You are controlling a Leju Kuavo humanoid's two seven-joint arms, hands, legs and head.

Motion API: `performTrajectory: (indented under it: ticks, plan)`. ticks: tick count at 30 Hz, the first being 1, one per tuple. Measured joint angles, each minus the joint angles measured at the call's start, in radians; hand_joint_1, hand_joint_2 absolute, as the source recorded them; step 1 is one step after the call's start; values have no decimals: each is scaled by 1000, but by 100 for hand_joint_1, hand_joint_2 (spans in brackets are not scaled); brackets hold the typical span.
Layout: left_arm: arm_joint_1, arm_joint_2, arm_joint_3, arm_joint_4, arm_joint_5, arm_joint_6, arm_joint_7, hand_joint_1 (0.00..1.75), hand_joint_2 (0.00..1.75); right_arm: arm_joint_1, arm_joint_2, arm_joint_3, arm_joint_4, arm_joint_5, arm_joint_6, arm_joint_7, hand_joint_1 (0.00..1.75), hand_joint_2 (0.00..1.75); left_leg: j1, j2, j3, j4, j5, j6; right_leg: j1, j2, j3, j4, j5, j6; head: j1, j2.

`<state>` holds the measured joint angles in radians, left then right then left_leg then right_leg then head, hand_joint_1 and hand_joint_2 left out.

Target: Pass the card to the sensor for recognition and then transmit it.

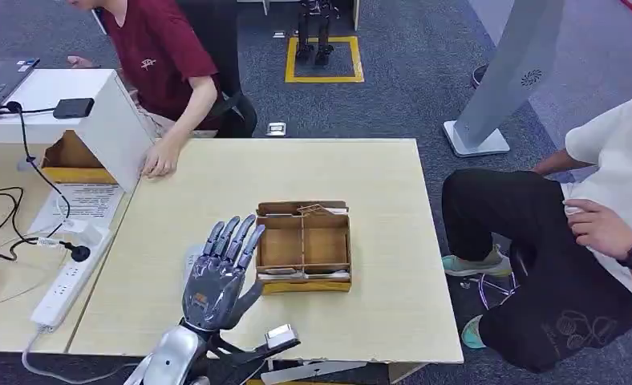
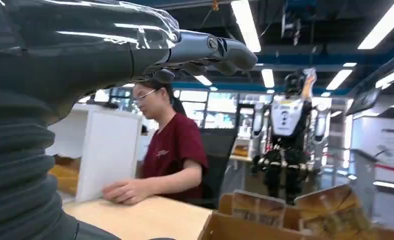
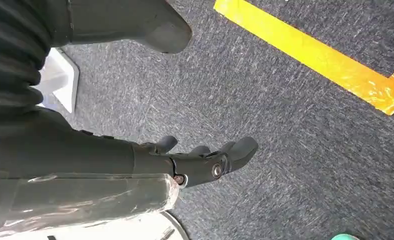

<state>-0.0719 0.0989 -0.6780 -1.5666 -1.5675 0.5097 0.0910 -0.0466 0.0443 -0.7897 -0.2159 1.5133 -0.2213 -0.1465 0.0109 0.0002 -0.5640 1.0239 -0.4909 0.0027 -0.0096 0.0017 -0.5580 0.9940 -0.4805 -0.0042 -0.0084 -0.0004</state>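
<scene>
My left hand (image 1: 219, 273) hovers over the pale wooden table (image 1: 377, 176), fingers stretched out and apart, holding nothing. Just to its right stands a brown cardboard box (image 1: 303, 241) with dividers; thin pale cards (image 1: 305, 274) lie along its near side. A pale flat piece (image 1: 191, 258), perhaps a card, peeks out from under the hand. A small black device (image 1: 74, 107) with a cable sits on the white box at far left. In the left wrist view the hand (image 2: 135, 45) reaches above the box (image 2: 295, 215). My right hand (image 3: 205, 162) hangs over grey carpet, fingers stretched out, nothing in it.
A person in a red shirt (image 1: 160, 56) sits at the far left with a hand (image 1: 160, 164) on the table. Another person (image 1: 585, 241) in black trousers sits at the right. A power strip (image 1: 60, 293) and cables lie on the left desk.
</scene>
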Motion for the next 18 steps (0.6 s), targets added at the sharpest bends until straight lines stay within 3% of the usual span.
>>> performTrajectory:
  ticks: [1, 3, 12, 18]
  plan:
    - [-19, 11, -31, 34, -1, 3, 38, 0, 175, -1, 0, 0, 0, 0, 2, 0, 0, 175, 0, 0, 0, 0, 0, 0, 0, 0, 0, 0, 0, 0, 0, 0]
    - [-36, 16, -62, 84, -1, 6, 45, 0, 175, -1, 0, 0, 0, 0, 5, -1, 0, 175, 0, 0, 0, 0, 0, 0, 0, 0, 0, 0, 0, 0, 0, 0]
    - [-37, 5, -64, 183, -3, 14, -34, 0, 175, -1, 0, 0, 0, 0, 4, -6, 0, 175, 0, 0, -1, 0, 0, 0, 0, 0, 0, 0, 0, 0, 0, 0]
    - [-25, -48, -30, 210, 9, 5, -133, 0, 175, -1, 0, 0, 0, 0, 3, -6, 0, 175, 0, 0, -1, 0, 0, 0, 0, 0, 0, 0, 0, 0, 0, 0]
